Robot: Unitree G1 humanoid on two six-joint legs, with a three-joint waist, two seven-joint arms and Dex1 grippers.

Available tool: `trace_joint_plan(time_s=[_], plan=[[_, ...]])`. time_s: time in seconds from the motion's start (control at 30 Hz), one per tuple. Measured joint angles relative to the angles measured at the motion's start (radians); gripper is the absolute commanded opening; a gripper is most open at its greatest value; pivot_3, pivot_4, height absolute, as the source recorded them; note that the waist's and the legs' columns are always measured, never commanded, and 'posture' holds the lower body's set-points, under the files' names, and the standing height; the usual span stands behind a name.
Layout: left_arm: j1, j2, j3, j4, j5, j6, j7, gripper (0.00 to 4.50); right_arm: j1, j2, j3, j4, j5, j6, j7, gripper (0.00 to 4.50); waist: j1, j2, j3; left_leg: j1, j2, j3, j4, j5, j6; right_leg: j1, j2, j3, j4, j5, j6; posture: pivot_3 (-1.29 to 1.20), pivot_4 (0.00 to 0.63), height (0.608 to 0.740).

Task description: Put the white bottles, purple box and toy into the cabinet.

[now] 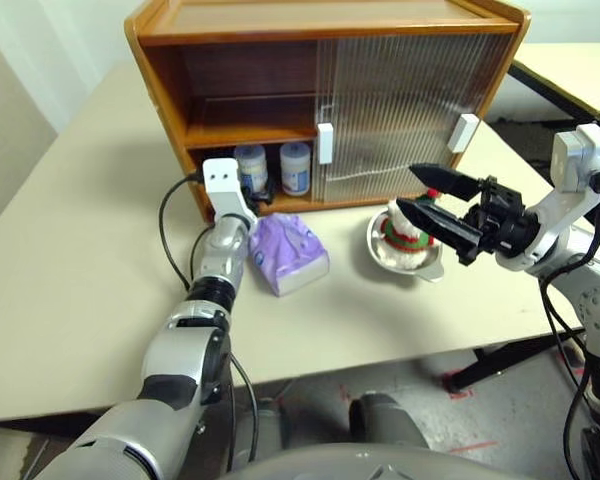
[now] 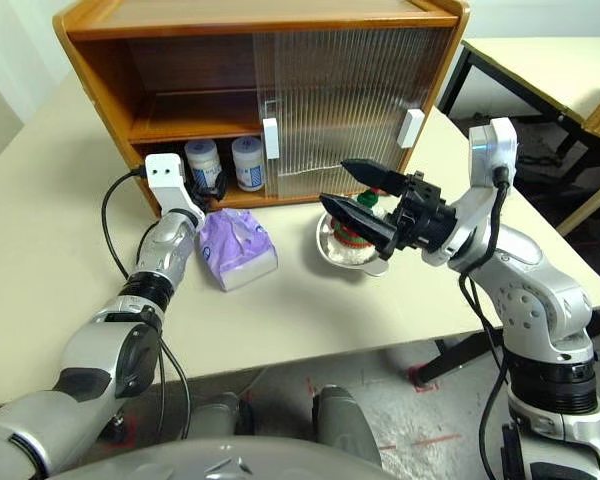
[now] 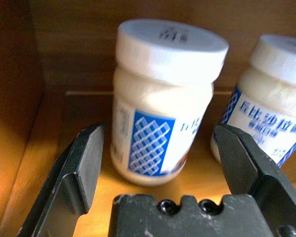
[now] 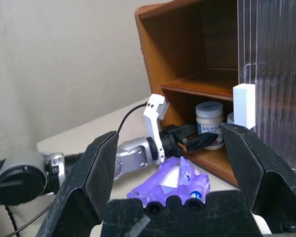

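Beige tabletop (image 1: 70, 270) carries the orange-brown wooden cabinet (image 1: 170, 20), its left half open. Two squat white plastic bottles (image 1: 251, 167) are stood on the bottom shelf; the left gripper (image 3: 158, 163) is spread around one, not touching. The lilac tissue pack (image 1: 288, 254) is laid before the cabinet. The plush snowman toy (image 1: 404, 232) is sat in a metal bowl (image 1: 380, 250), behind the spread, empty right gripper (image 1: 430, 195).

We see our left arm stretched forward, left gripper (image 3: 158, 163) level, its two black fingers (image 3: 84, 173) spread wide with nothing clamped, our right arm bent and raised, right gripper (image 1: 428, 192) angled toward our left, tilted slightly up, fingers apart and empty
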Motion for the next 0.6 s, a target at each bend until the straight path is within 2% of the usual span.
trace_joint_plan(time_s=[0.33,0.5,0.6], plan=[[0.125,0.000,-0.017,-0.314,-0.022,0.161,-0.052,4.47,-0.002,0.011,0.003,0.003,-0.001,-0.001,0.003,4.50,0.002,0.000,0.000,0.000,0.000,0.000,0.000,0.000,0.000,0.000,0.000,0.000,0.000,0.001,0.000,-0.05,0.000,0.740],[0.185,0.008,-0.026,-0.484,-0.090,0.277,-0.160,4.47,-0.008,0.012,0.005,0.014,-0.002,-0.001,0.014,4.50,0.000,0.000,0.000,0.000,0.000,0.000,0.000,0.000,0.000,0.000,0.000,0.000,0.000,0.001,-0.001,-0.04,0.000,0.740],[0.225,0.056,-0.034,-0.566,-0.132,0.357,-0.247,4.47,-0.010,0.012,0.005,0.020,-0.004,-0.001,0.019,4.50,-0.001,0.000,0.000,0.001,0.001,0.000,0.000,0.000,0.000,0.000,0.001,0.001,0.001,0.000,-0.001,-0.03,0.000,0.740]])
